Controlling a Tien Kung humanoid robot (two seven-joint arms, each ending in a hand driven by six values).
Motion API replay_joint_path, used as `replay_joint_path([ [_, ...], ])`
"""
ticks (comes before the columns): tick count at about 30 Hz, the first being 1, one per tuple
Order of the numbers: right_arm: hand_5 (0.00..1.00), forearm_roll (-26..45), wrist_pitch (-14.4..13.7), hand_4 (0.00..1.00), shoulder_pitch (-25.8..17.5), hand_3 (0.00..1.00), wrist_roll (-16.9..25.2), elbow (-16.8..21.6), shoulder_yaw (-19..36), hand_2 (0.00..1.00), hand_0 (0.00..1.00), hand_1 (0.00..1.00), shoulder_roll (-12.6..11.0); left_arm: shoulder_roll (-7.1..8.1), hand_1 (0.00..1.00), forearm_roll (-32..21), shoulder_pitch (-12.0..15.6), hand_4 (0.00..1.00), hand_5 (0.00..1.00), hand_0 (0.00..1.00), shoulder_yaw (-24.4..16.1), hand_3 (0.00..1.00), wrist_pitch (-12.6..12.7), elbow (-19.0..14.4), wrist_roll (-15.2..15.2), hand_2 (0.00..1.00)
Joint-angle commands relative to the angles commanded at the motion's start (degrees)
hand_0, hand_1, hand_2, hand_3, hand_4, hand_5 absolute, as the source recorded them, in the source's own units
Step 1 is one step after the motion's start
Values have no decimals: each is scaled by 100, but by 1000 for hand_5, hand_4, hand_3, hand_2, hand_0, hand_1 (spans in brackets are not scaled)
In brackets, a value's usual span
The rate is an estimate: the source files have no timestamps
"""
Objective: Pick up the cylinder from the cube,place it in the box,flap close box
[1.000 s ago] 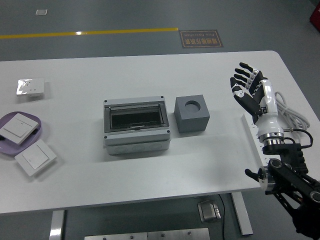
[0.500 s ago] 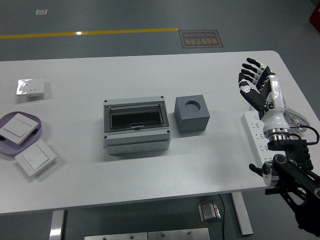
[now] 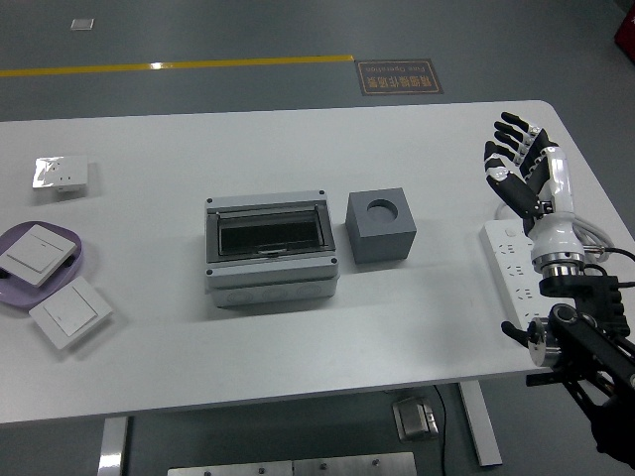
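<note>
A grey cube [image 3: 380,227] with a round hole in its top stands at the table's middle. I see no cylinder in it or anywhere else. To its left lies a grey box [image 3: 271,247] whose dark transparent flap lies closed. My right hand [image 3: 520,160] is raised over the table's right side, well right of the cube, fingers spread and holding nothing. My left arm is out of view.
A white power strip [image 3: 516,274] with its cable lies under my right arm near the table's right edge. At the left are a purple plate [image 3: 83,254] with a wall switch, another switch [image 3: 69,313] in front of it, and a small packaged switch [image 3: 61,174].
My right hand has moved to the right and slightly back, away from the cube, staying open. The power strip is now less covered. Nothing on the table has moved.
</note>
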Motion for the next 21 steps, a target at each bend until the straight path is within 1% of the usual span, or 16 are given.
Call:
replay_joint_path([
  [9,120,-20,79,599,6,733,-62,5,59,768,776,782,38,-20,629,-20,0,710,246,613,0,634,-4,0,-1,605],
  [18,123,11,125,599,2,715,-91,-4,69,765,776,776,52,-23,629,89,2,709,244,613,-62,633,3,-12,45,605],
  [21,123,17,123,599,24,715,-95,-38,64,765,776,776,60,-38,629,207,4,709,244,613,-122,633,6,-24,85,605],
])
